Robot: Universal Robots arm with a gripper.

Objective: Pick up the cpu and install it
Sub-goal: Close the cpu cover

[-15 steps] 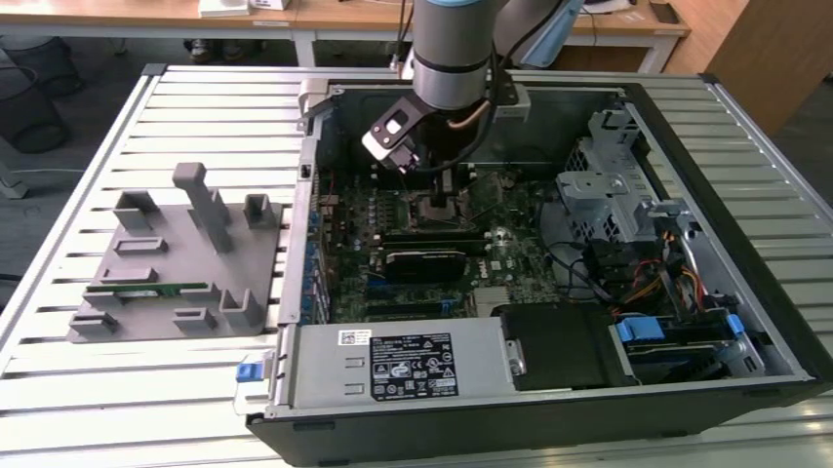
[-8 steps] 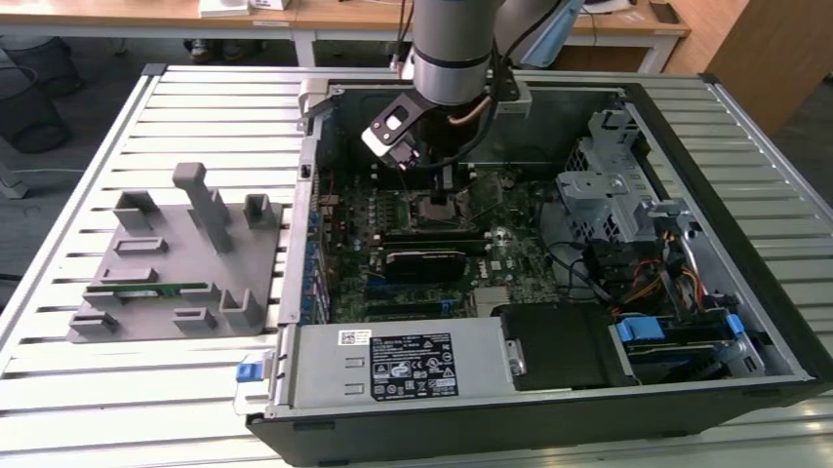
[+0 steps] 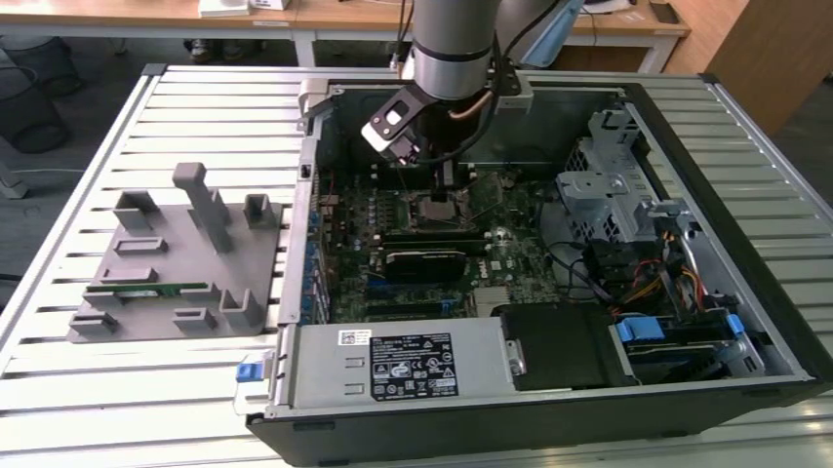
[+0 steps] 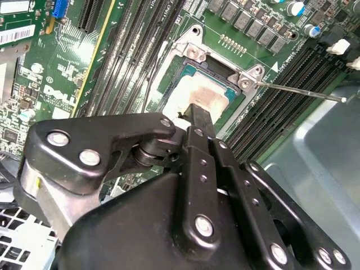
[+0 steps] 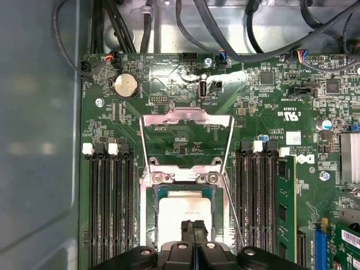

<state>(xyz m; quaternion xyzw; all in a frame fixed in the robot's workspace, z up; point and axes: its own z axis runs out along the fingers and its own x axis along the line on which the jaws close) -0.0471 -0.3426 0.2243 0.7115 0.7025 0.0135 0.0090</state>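
Slats of a metal table (image 3: 78, 390) fill the exterior view's left, and on them lies a grey fixture (image 3: 170, 263) with a green memory stick (image 3: 150, 290) set in it. Beside it stands the open computer case (image 3: 768, 331). A blue tab (image 3: 250, 370) sits at its near corner and a black printed label (image 3: 414, 366) is on the silver power supply. The print on that label is too small to make out.

Over the middle of the motherboard (image 3: 521, 263) the gripper (image 3: 446, 190) reaches down into the case. The grey drive cage (image 3: 612, 185) and bundled coloured wires lie toward the exterior view's right.

Both wrist views show the socket, which the exterior view also shows just below the gripper. The cpu (image 5: 183, 211) lies flat inside it, silvery top up, with the hinged load plate (image 5: 185, 121) swung open. The gripper (image 5: 194, 228) has its two fingers pressed together, their tips right over the chip, pinching nothing. Whether they bear on the metal cannot be told.

The first wrist view adds a coin cell (image 5: 126, 85), black memory slots (image 5: 107, 202), one installed green module (image 5: 286, 197) and a small white sticker (image 5: 293, 138) among white board lettering.

The second wrist view looks along the fingers at the cpu (image 4: 194, 93). It shows the gripper (image 4: 201, 112), the thin retention lever (image 4: 304, 93) standing free of the socket, and a white barcode label (image 4: 16, 35).
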